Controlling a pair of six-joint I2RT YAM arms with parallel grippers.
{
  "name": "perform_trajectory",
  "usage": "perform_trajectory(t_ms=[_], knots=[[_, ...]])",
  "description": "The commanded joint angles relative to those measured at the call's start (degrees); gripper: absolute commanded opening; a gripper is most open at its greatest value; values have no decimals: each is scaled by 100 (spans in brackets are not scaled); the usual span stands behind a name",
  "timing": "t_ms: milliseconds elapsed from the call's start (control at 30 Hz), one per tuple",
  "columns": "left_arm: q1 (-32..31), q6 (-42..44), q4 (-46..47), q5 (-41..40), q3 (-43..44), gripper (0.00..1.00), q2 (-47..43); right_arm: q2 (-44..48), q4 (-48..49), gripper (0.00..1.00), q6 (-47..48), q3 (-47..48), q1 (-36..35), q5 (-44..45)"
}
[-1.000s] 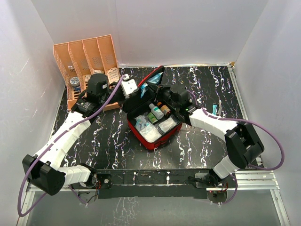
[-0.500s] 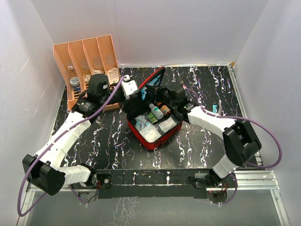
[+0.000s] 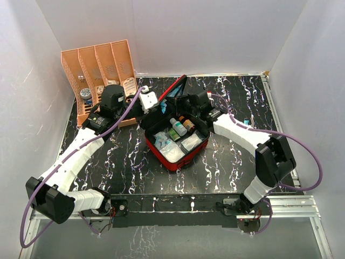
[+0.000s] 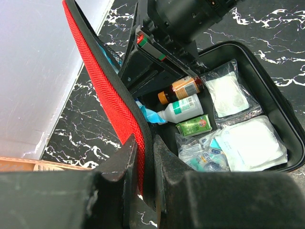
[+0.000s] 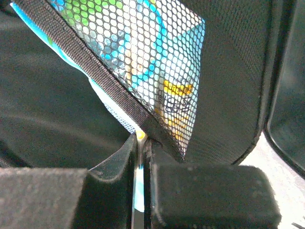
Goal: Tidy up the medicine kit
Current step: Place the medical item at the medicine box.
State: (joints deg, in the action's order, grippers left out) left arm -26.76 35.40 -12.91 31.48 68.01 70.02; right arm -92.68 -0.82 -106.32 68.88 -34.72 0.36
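The medicine kit (image 3: 173, 162) lies open mid-table, its red lid (image 4: 102, 81) standing upright. My left gripper (image 4: 145, 143) is shut on the lid's rim and holds it up, seen from above at its place (image 3: 152, 102) beside the lid. The base holds two small bottles (image 4: 183, 106), a green box (image 4: 194, 125) and clear gauze packs (image 4: 250, 143). My right gripper (image 5: 143, 138) is shut on a thin blue-and-white packet (image 5: 119, 117) at the strap of the lid's mesh pocket (image 5: 138, 43), which has colourful packets behind it. From above, the right gripper (image 3: 186, 100) reaches into the lid.
An orange slotted rack (image 3: 99, 70) with small items stands at the back left, close to the left arm. A small teal item (image 3: 246, 124) lies on the black marbled table right of the kit. White walls enclose three sides.
The right arm has barely moved, its gripper only sinking slightly and turning a little at the lid's mesh pocket. The left arm and lid have stayed put.
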Motion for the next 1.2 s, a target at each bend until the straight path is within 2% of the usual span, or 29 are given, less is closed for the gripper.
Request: perform_trajectory(t_ms=[0,267,533,1167], knots=[[-276,4,236,1354,283,0,-186,-235,-990,0,611,768,77,662],[-276,3,235,1462,301,0,-173,-337,-1609,0,844,1076,97,794],[-274,-21,281,1535,298,0,-163,-610,-2412,0,1341,1777,99,1114],[-281,-127,413,1653,283,0,-103,-1211,-2542,0,1587,2033,97,1106]])
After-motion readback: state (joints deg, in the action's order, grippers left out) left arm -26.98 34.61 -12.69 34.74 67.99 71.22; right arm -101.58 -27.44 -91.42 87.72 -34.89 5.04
